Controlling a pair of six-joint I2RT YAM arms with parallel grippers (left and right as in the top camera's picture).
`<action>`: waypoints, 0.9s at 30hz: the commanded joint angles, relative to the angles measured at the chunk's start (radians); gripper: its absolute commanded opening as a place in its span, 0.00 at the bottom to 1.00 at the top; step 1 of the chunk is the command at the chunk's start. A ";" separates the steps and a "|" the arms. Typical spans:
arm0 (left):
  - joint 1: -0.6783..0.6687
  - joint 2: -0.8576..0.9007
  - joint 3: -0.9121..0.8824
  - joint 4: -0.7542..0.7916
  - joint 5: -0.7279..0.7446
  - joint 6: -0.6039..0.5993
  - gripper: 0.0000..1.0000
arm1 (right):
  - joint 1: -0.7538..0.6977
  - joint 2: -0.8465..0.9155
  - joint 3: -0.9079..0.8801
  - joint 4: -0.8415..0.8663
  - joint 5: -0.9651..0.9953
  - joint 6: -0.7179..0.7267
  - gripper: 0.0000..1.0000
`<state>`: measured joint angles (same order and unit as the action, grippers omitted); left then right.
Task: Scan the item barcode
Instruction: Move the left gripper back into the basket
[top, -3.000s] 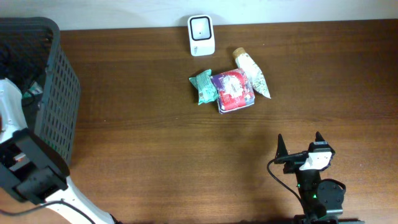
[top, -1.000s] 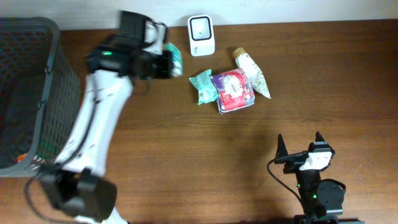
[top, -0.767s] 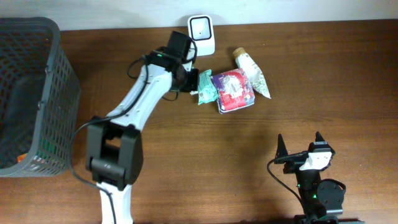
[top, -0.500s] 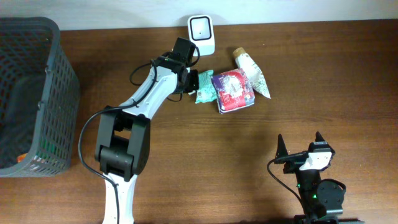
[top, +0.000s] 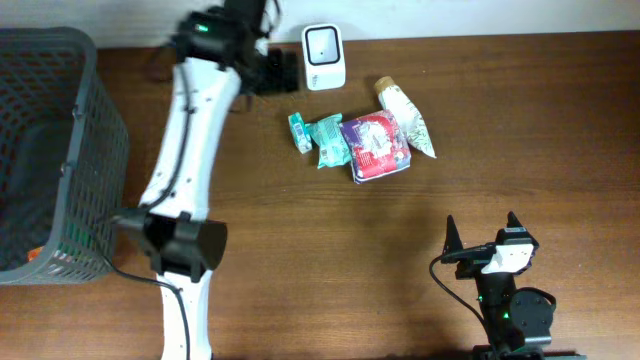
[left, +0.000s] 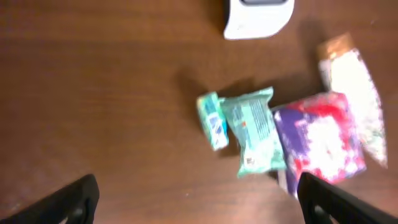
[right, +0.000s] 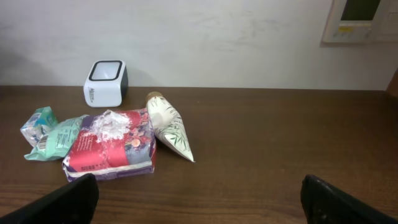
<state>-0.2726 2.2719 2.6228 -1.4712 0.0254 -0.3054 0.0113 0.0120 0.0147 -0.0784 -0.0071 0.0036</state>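
Left jaws released, empty, above counter (left: 93, 93); small teal box (left: 212, 121) lying ahead between them, scanner (left: 258, 15) beyond. Right jaws released, empty.

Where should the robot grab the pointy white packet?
The packet lies flat. Its wide end by the brown cap sticks out past the red pack, so both sides look free. Probably grip there, from above.
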 joint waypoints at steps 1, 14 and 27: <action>0.072 -0.011 0.289 -0.150 -0.008 0.016 0.99 | 0.008 -0.006 -0.009 -0.002 0.008 0.008 0.99; 0.409 -0.254 0.212 -0.217 -0.141 0.006 0.99 | 0.008 -0.006 -0.009 -0.002 0.008 0.008 0.99; 0.946 -0.303 -0.428 -0.024 -0.196 -0.276 0.85 | 0.008 -0.006 -0.009 -0.002 0.008 0.008 0.98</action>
<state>0.5922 1.9766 2.3436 -1.5578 -0.2142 -0.5579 0.0113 0.0120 0.0147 -0.0784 -0.0067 0.0040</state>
